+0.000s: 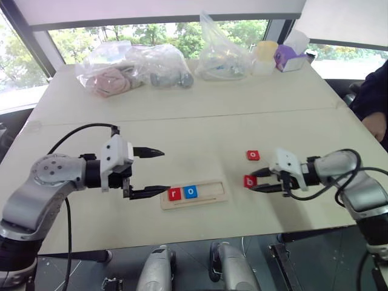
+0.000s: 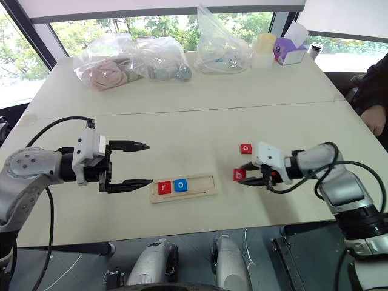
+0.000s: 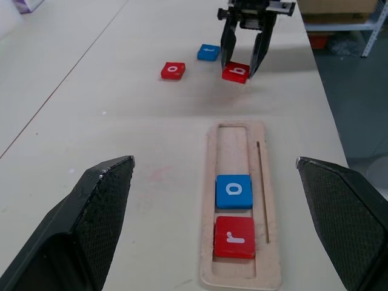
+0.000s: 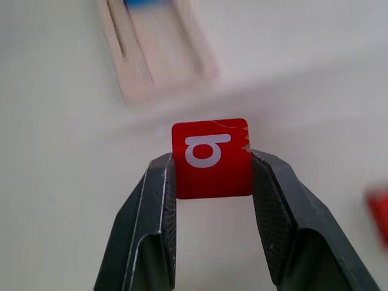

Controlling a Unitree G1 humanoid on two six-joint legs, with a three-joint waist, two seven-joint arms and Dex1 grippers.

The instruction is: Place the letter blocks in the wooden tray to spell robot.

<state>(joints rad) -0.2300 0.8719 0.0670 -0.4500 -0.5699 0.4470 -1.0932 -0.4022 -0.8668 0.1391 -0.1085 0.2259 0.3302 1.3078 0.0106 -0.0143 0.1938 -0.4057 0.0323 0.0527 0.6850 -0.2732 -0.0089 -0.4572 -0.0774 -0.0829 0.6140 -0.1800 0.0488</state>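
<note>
Two letter blocks already lie in the wooden tray [image 1: 200,200]: a red r block [image 1: 174,194] at its left end and a blue o block [image 1: 190,192] just to its right, with the rest of the recess bare. The tray sits on the pale table [image 1: 200,139] near the front edge, between the two arms. The right gripper [image 4: 212,176] has its two black fingers pressed against opposite sides of the red b block [image 4: 211,157], holding it to the right of the tray; in the left wrist view the block appears lifted slightly off the table. Just beyond it on the table lies a red o block [image 1: 253,155], and the left wrist view shows a blue block [image 3: 208,52] near it, its letter too small to read. The left gripper [image 1: 148,173] hovers just left of the tray's left end with its fingers spread wide apart and nothing between them. Along the far edge of the table stand clear plastic bags [image 1: 130,66], a yellow cup [image 1: 265,50] and a purple tissue box [image 1: 290,59]. A person's hand [image 1: 374,126] shows at the right edge.
</note>
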